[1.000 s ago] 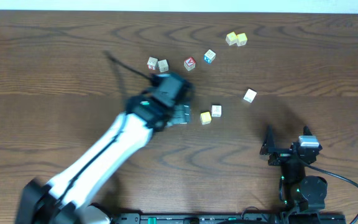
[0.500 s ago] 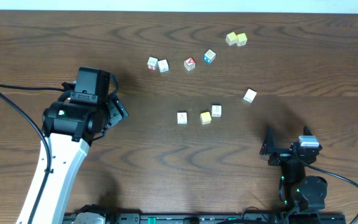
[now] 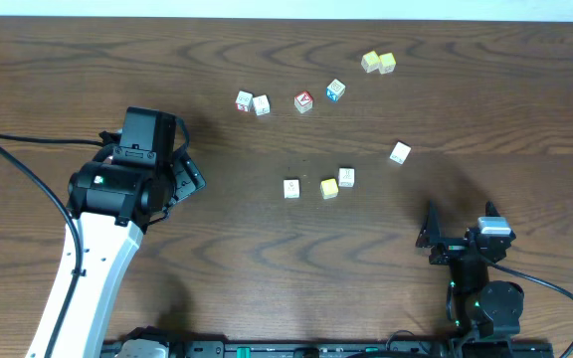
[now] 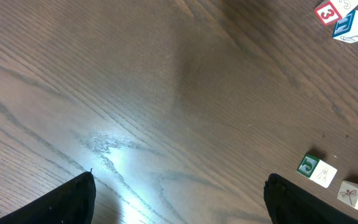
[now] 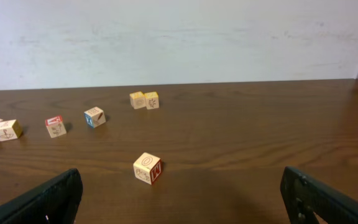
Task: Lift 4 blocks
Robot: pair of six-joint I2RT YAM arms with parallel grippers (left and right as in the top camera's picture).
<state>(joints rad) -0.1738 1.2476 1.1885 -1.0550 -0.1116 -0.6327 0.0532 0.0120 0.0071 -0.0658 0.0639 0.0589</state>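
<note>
Left gripper [image 4: 180, 186]: released, jaws wide, only bare wood between the fingers. It sits over the left half of the table [image 3: 88, 60], well apart from every cube. Right gripper [image 5: 180, 186]: also released and wide, nothing between the fingers, parked near the front right edge and facing the back wall.

Left arm [image 3: 83, 268]: white link running from the front left corner up to the black wrist.

The four task blocks all sit flat on the wood, none gripped:
- left white-top block [image 3: 291, 188], centre of the table and closest to the left gripper. The left wrist view shows a green side face on it.
- yellow-top block [image 3: 329, 188], just right of it with a small gap.
- middle white-top block [image 3: 346, 177], just beside the yellow one at its back right corner. Can't tell if they touch.
- right white-top block [image 3: 399, 153], alone and further right and back. It is the nearest cube in front of the right gripper, and the right wrist view shows a red letter on its side.

Other cubes, in a back row:
- pale yellow pair [image 3: 378, 63], touching, far back right.
- blue-faced cube [image 3: 335, 90].
- red-faced cube [image 3: 303, 101].
- two more light cubes [image 3: 252, 102], side by side at the left end of the row.
</note>
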